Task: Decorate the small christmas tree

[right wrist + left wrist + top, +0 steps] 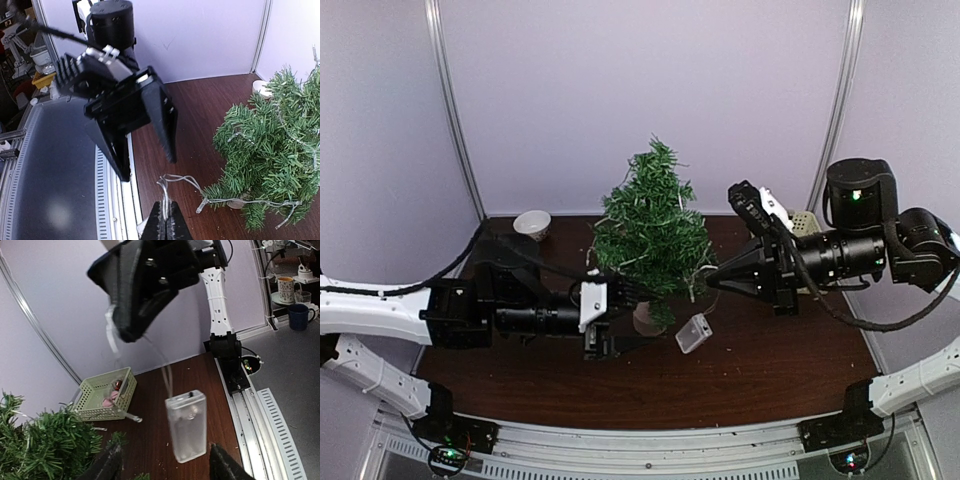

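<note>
The small christmas tree (650,225) stands mid-table, dark green, with a clear light string (235,202) draped over its branches (270,160). My right gripper (712,280) (166,225) is shut on the string's wire just right of the tree. Below it, a clear plastic battery box (693,333) (186,425) hangs from the wire, well above the table. My left gripper (625,318) (167,467) is open by the tree's base. Its fingertips (107,465) point at the box without touching it.
A pale green basket (105,395) (803,222) holding red and pink ornaments sits at the back right, behind the right arm. A small white cup (532,223) stands at the back left. The table's near edge carries a metal rail (250,410).
</note>
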